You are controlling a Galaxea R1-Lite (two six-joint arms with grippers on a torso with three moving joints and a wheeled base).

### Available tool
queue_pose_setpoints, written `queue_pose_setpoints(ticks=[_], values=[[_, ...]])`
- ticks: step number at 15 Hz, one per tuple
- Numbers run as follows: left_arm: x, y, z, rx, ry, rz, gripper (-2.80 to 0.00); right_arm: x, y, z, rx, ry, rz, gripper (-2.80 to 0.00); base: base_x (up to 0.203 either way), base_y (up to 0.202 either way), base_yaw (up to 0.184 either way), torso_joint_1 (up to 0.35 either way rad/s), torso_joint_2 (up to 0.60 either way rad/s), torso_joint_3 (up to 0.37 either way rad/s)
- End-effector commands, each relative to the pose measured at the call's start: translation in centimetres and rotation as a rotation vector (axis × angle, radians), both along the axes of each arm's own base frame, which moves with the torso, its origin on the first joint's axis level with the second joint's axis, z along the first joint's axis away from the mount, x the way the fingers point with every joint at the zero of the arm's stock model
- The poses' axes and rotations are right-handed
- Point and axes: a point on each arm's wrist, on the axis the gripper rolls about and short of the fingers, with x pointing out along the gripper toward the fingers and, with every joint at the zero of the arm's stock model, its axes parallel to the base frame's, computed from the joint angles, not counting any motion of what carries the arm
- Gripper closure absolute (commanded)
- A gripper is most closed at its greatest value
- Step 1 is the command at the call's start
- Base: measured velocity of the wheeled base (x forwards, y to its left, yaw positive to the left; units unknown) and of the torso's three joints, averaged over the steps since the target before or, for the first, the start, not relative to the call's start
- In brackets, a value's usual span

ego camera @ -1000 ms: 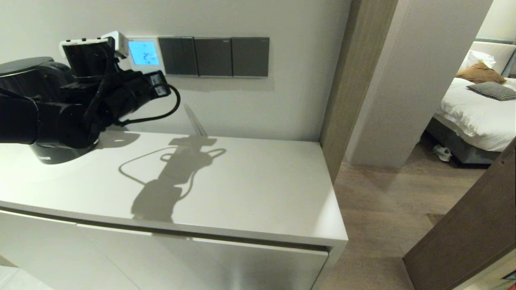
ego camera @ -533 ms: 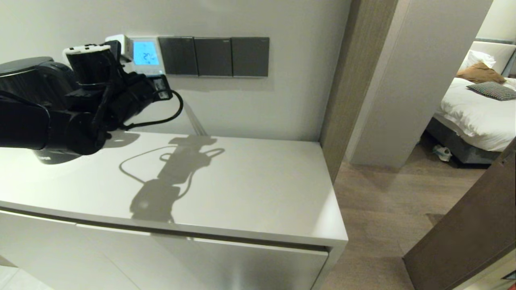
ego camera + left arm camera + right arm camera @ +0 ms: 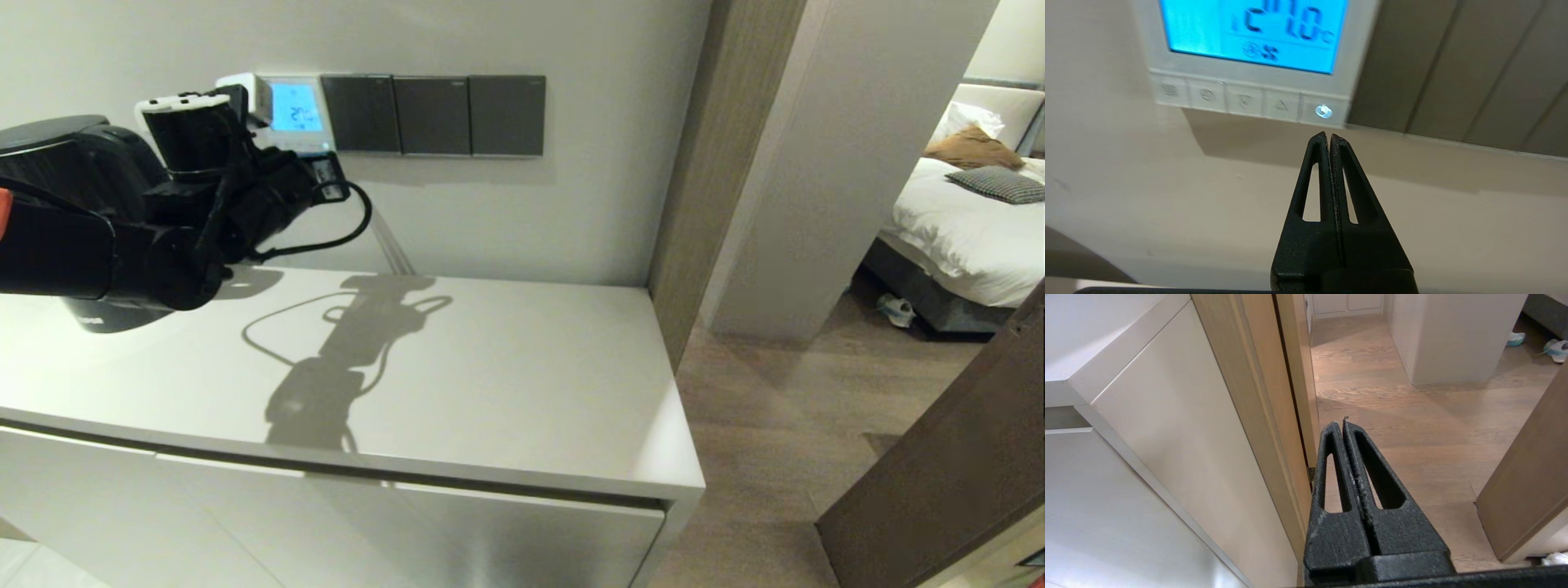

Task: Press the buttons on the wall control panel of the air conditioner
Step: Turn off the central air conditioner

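Listing what stands before you, from largest to smallest:

White cabinet (image 3: 506, 384): broad top filling the near and middle ground, carrying the left arm's shadow; its right end stops at a wooden door frame (image 3: 694, 180).

Bed (image 3: 963, 237): far right, through the doorway, white bedding with cushions.

Left arm (image 3: 90, 237): black, reaching in from the left over the cabinet's far left part, toward the wall.

Dark grey switch plates (image 3: 433, 114): three in a row on the far wall, directly right of the panel and touching it.

Air conditioner's wall control panel (image 3: 292, 113): white square on the far wall, at the left end of that row. Your left wrist view shows its screen (image 3: 1253, 32) lit light blue with dark digits.

Left gripper (image 3: 1328, 136): clenched, the two black fingers pressed together and grasping nothing. Its tip sits just below the panel's lower edge, under the rightmost key, not touching it.

Right gripper (image 3: 1342, 424): likewise clenched and empty, held low beside the cabinet's right side, pointing at the wooden floor (image 3: 1412, 416).

Buttons (image 3: 1245, 100): five pale keys in one row under the screen. The rightmost (image 3: 1323, 111) shows a lit mark; the two next to it carry up and down triangles.
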Motion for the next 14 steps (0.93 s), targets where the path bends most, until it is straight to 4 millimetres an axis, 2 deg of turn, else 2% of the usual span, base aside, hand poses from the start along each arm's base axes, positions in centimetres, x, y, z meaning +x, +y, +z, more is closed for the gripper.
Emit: queue_pose_setpoints(ticks=[1, 7, 14], values=[[0.2, 0.3, 0.2, -0.004, -0.011, 0.010, 0.00, 0.0, 0.0, 0.0, 0.000, 0.003, 0.000, 0.00, 0.000, 0.000, 0.000, 0.000, 0.00, 0.000], [-0.7, 0.6, 0.8, -0.004, -0.024, 0.012, 0.00, 0.0, 0.0, 0.0, 0.000, 0.003, 0.000, 0.00, 0.000, 0.000, 0.000, 0.000, 0.00, 0.000], [-1.2, 0.5, 0.7, -0.003, -0.021, -0.001, 0.00, 0.0, 0.0, 0.0, 0.000, 0.003, 0.001, 0.00, 0.000, 0.000, 0.000, 0.000, 0.00, 0.000]])
